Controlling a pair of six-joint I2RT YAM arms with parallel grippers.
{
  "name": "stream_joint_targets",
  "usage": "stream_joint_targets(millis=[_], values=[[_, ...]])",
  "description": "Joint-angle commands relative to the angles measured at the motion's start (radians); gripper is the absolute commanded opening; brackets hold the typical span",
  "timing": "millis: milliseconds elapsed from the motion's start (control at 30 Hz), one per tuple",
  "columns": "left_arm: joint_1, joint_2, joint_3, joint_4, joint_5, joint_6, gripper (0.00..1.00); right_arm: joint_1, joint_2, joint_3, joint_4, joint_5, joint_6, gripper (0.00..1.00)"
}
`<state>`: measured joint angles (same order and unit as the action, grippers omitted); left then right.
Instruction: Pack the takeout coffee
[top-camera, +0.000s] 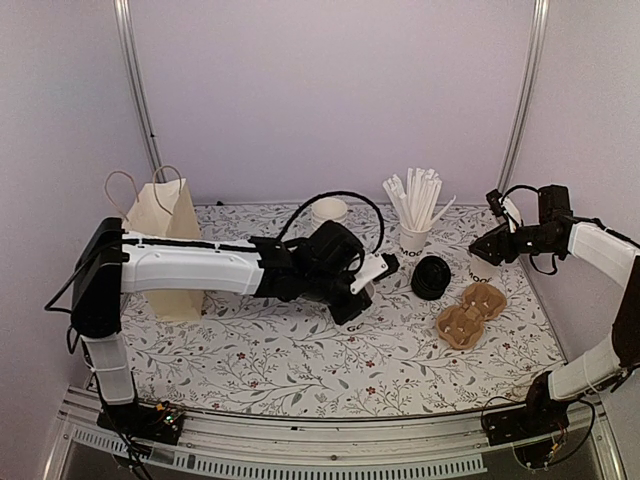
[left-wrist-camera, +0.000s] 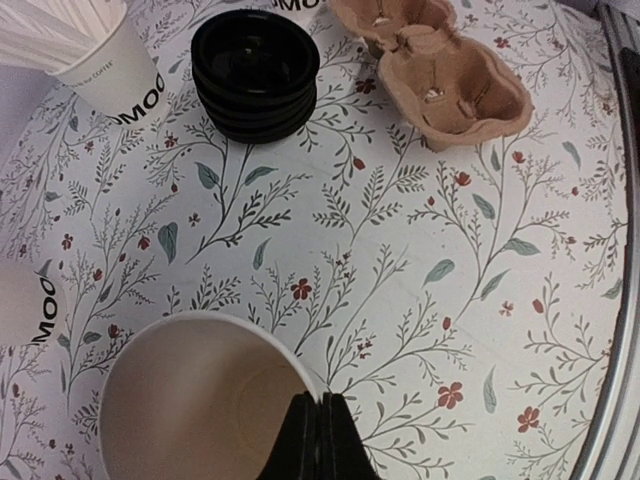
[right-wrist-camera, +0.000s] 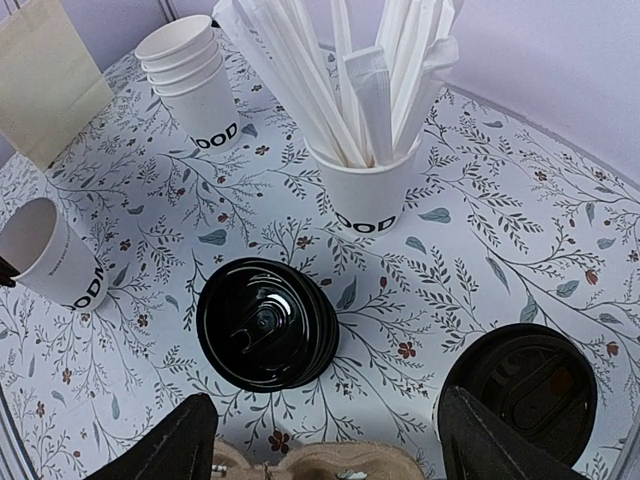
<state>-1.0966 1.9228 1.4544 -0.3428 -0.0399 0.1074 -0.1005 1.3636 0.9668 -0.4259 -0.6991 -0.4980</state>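
My left gripper (left-wrist-camera: 322, 402) is shut on the rim of an open white paper cup (left-wrist-camera: 190, 400) with no lid, and that cup (right-wrist-camera: 55, 255) stands on the floral table mat. A white cup topped with a black lid (right-wrist-camera: 535, 390) sits at the right, showing as the lidded cup (top-camera: 483, 270) under my right arm. My right gripper (right-wrist-camera: 325, 405) hangs open above the mat with nothing between its fingers. Its right finger is in front of the lidded cup. A stack of black lids (right-wrist-camera: 265, 325) lies just ahead of it, the lid stack (top-camera: 432, 277) near mid-table.
A brown pulp cup carrier (top-camera: 470, 312) lies at the front right. A cup of white straws (top-camera: 415, 232) and a stack of empty cups (right-wrist-camera: 195, 75) stand at the back. The cream paper bag (top-camera: 165, 225) stands at the left behind my left arm.
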Motion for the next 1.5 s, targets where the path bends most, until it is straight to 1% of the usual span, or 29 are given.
stream_joint_targets(millis=[0, 133, 200, 367, 467, 567, 600, 733, 933, 1033, 1133, 1233, 1333, 1467], values=[[-0.011, -0.053, -0.036, 0.110, 0.026, -0.043, 0.00, -0.004, 0.018, -0.010, -0.009, -0.022, -0.011, 0.79], [-0.011, -0.069, -0.063, 0.149, 0.032, -0.056, 0.00, -0.004, 0.021, -0.010, -0.011, -0.023, -0.011, 0.79], [-0.012, -0.073, -0.077, 0.169, 0.061, -0.060, 0.01, -0.004, 0.025, -0.010, -0.012, -0.026, -0.014, 0.79], [-0.012, -0.066, -0.095, 0.195, 0.082, -0.076, 0.07, -0.004, 0.036, -0.008, -0.017, -0.031, -0.016, 0.79], [-0.011, -0.061, -0.096, 0.195, 0.098, -0.075, 0.12, -0.004, 0.038, -0.005, -0.022, -0.040, -0.017, 0.79], [-0.011, -0.058, -0.092, 0.191, 0.118, -0.077, 0.21, -0.001, 0.030, -0.006, -0.026, -0.064, -0.019, 0.79], [-0.011, -0.058, -0.085, 0.180, 0.121, -0.077, 0.24, 0.003, 0.025, -0.004, -0.032, -0.069, -0.025, 0.77], [-0.012, -0.076, -0.042, 0.133, 0.146, -0.053, 0.30, 0.035, 0.003, 0.000, -0.053, -0.060, -0.053, 0.74], [-0.012, -0.076, 0.001, 0.097, 0.196, -0.019, 0.32, 0.092, 0.012, 0.011, -0.061, 0.011, -0.078, 0.69], [-0.011, -0.062, -0.003, 0.091, 0.200, -0.019, 0.32, 0.094, 0.038, 0.020, -0.069, 0.034, -0.076, 0.66], [-0.011, -0.064, -0.018, 0.101, 0.194, -0.027, 0.32, 0.133, 0.052, 0.025, -0.060, 0.081, -0.074, 0.64], [-0.011, -0.083, -0.030, 0.126, 0.183, -0.025, 0.32, 0.149, 0.073, 0.040, -0.052, 0.135, -0.068, 0.61], [-0.012, -0.098, -0.025, 0.137, 0.169, -0.026, 0.33, 0.184, 0.112, 0.062, -0.053, 0.203, -0.066, 0.55], [-0.008, -0.118, -0.032, 0.162, 0.088, -0.038, 0.35, 0.239, 0.157, 0.074, -0.041, 0.308, -0.064, 0.52]])
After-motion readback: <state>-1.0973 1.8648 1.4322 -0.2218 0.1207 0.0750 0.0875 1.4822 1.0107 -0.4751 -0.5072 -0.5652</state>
